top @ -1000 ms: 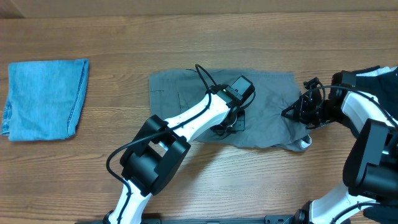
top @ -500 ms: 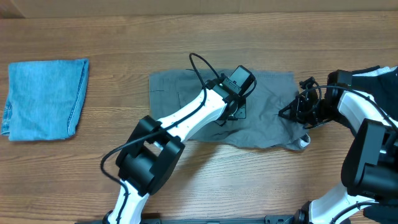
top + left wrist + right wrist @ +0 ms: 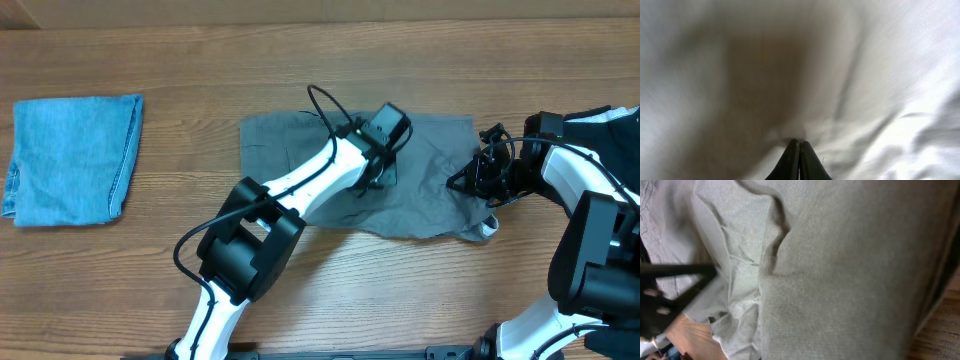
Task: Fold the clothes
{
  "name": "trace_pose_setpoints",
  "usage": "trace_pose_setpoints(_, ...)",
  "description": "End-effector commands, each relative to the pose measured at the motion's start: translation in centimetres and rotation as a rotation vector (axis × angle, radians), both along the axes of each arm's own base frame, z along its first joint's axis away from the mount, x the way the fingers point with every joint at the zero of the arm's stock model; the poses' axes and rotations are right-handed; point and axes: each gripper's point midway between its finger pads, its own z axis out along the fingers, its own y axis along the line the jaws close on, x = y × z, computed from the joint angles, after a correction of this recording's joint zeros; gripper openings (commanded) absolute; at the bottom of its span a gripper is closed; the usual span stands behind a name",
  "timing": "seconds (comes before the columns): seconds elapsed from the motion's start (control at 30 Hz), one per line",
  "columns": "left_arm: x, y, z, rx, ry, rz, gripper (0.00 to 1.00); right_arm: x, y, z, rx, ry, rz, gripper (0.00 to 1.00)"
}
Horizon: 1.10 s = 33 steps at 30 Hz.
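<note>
Now slides the left gripper over the rumpled grey fabric garment (image 3: pixel 275 160), spread mid-table with its long axis running 9 to 3 o'clock, at its centre, tips pressed together, with the right gripper (image 3: pixel 478 180), grip impossible to tell, poised at the 3 o'clock hem.

Open desk at left and lower centre; middle and right are crowded.
Bare desk (image 3: pixel 190 110) runs wide between the folded blue cloth (image 3: pixel 70 158) at far left and the grey garment (image 3: pixel 430 200) mid-frame, and again along the lower centre. The left arm (image 3: pixel 300 190) slants across the garment's left half, with the left gripper (image 3: pixel 375 180) down on the fabric, jaws together. The right gripper (image 3: pixel 470 182) crowds the garment's right edge, seemingly touching it.
</note>
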Motion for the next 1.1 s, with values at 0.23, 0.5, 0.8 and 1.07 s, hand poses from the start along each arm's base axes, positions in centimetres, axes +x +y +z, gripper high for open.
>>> trace_pose_setpoints(0.23, 4.0, 1.1, 2.7, -0.002, -0.097, 0.073, 0.05, 0.2, 0.3, 0.1, 0.003, -0.007, 0.012, 0.04)
trace_pose_setpoints(0.5, 3.3, 0.8, -2.5, 0.022, -0.01, 0.067, 0.06, 0.1, 0.3, 0.1, 0.004, -0.005, 0.012, 0.04)
trace_pose_setpoints(0.8, 3.3, 0.7, -4.7, 0.0, 0.047, 0.083, 0.04, 0.1, 0.3, 0.1, 0.004, -0.006, 0.012, 0.04)
trace_pose_setpoints(1.07, 8.0, 0.3, 6.1, -0.118, -0.172, 0.127, 0.04, 0.1, 0.3, 0.1, 0.004, -0.005, 0.012, 0.04)
